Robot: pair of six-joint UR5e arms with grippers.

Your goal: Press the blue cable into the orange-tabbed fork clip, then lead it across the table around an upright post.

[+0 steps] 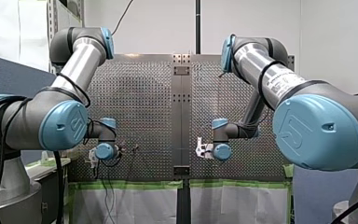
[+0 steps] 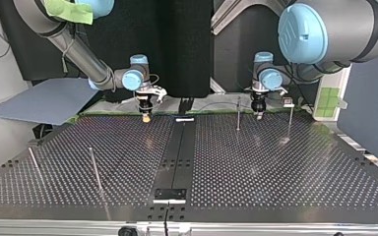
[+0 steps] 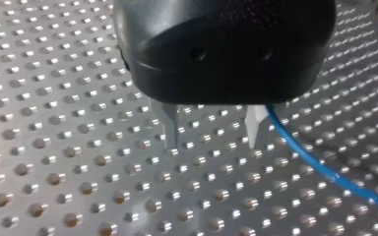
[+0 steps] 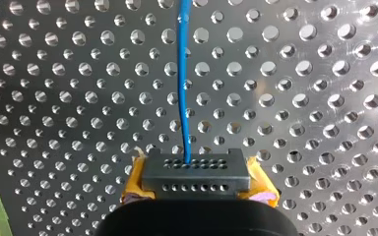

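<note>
If you scan the top view from its left, first there's a thin rod [image 2: 33, 164] and a taller rod [image 2: 94, 169] standing out of the perforated table [image 2: 256, 162] in the near part, both leaning a bit in that view.

Further back, at the table's far edge, my right gripper [image 2: 146, 117] hangs tip-down, close over the holes. Its wrist view is the good one: the blue cable [image 4: 183, 88] runs straight ahead over the plate and ends dead centre in the tip. It's pinched there, with yellow pads poking out either side of a black perforated block [image 4: 197, 179].

Next comes the dark centre strip [image 2: 177, 147], then an upright post [image 2: 238, 114]. My left gripper [image 2: 259, 113] is just beside it, with another post [image 2: 290, 120] past that.

The left one's metal fingers [image 3: 170, 129] are spread apart with nothing between them. The cable slips by just outside one finger and trails off across the table.
</note>
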